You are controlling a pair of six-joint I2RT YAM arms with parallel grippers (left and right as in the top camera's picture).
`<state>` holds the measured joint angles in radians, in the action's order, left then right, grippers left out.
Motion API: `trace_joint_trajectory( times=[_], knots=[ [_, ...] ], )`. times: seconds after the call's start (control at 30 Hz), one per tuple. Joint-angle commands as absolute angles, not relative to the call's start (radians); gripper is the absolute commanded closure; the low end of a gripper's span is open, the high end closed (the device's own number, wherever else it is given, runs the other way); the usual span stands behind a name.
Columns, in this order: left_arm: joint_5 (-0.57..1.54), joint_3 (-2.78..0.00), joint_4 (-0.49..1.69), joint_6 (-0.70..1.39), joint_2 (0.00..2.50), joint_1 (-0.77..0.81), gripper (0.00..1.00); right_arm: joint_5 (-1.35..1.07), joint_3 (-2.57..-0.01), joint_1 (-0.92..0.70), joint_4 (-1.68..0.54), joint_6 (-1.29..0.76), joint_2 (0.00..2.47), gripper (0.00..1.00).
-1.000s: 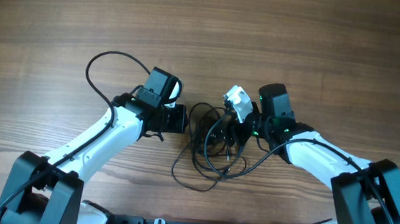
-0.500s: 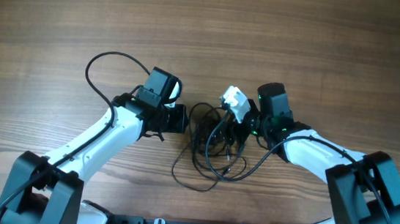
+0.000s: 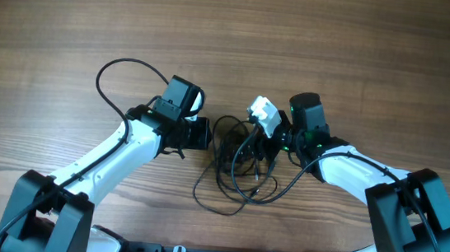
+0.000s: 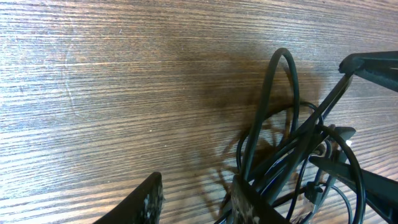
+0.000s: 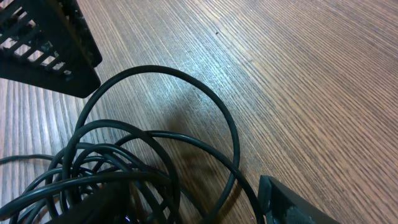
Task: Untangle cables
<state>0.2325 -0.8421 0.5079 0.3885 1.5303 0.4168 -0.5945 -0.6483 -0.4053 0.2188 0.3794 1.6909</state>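
The cables (image 3: 233,172) are thin black cords lying in a tangled coil on the wooden table between my two grippers. My left gripper (image 3: 208,134) sits at the coil's left edge. In its wrist view the left gripper (image 4: 198,202) is open over bare wood, and the cables (image 4: 292,149) press against the outer side of its right finger (image 4: 249,202). My right gripper (image 3: 262,150) is at the coil's right side. Seen from its wrist, the right gripper (image 5: 193,208) is open, with several strands of the cables (image 5: 143,143) running between its fingers (image 5: 292,205).
A thicker black wire (image 3: 123,71) fixed to the left arm loops out over the table at the left. The left gripper's black latticed body (image 5: 43,43) shows at the top left of the right wrist view. The arm bases stand along the front edge.
The right arm has edged slightly left toward the coil and its jaws have narrowed a little. The left arm and the cables have not visibly moved.
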Motion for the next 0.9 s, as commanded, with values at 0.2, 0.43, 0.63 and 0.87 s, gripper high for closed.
trace_joint_trajectory(
  times=[0.2, 0.43, 0.63, 0.87],
  knots=[
    [0.235, -0.834, 0.505, 0.402, 1.52, 0.414, 0.63, -0.604, -0.652, -0.407, 0.228, 0.365, 1.711, 0.31],
    [0.235, -0.834, 0.505, 0.402, 1.52, 0.414, 0.63, -0.604, -0.652, -0.407, 0.229, 0.364, 1.711, 0.35],
    [0.238, -0.834, 0.505, 0.402, 1.52, 0.414, 0.64, -0.604, -0.652, -0.426, 0.228, 0.364, 1.711, 0.64],
    [0.246, -0.834, 0.505, 0.401, 1.52, 0.414, 0.64, -0.6, -0.652, -0.442, 0.228, 0.355, 1.711, 0.6]
  ],
)
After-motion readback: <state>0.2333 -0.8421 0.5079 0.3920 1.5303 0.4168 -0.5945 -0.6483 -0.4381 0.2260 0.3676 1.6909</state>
